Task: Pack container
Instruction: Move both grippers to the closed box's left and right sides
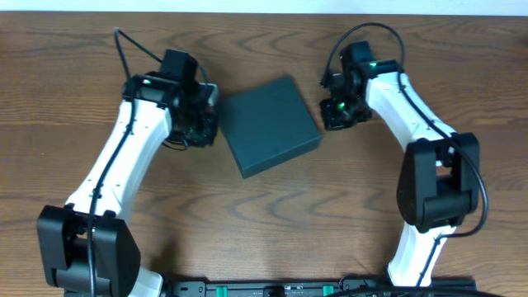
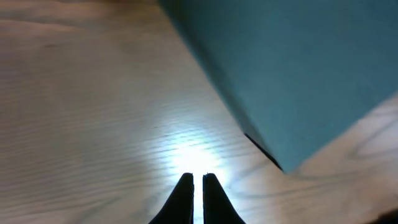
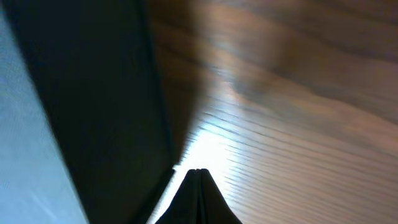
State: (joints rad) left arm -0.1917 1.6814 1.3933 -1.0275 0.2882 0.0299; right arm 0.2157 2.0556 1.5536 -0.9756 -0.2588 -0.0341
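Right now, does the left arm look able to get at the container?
Probably yes: the left gripper sits close beside the container, with only bare table between them.

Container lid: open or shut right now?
Shut: overhead, the container shows one flat, unbroken top, no raised flap, no interior visible.

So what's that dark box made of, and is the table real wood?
The container looks like cardboard or stiff paperboard: dark teal-black, matte, with flat faces, crisp edges and no shine. The table looks like brown wood: long grain lines, and a soft sheen where light falls near the fingers. Solid wood or printed laminate, I cannot tell.
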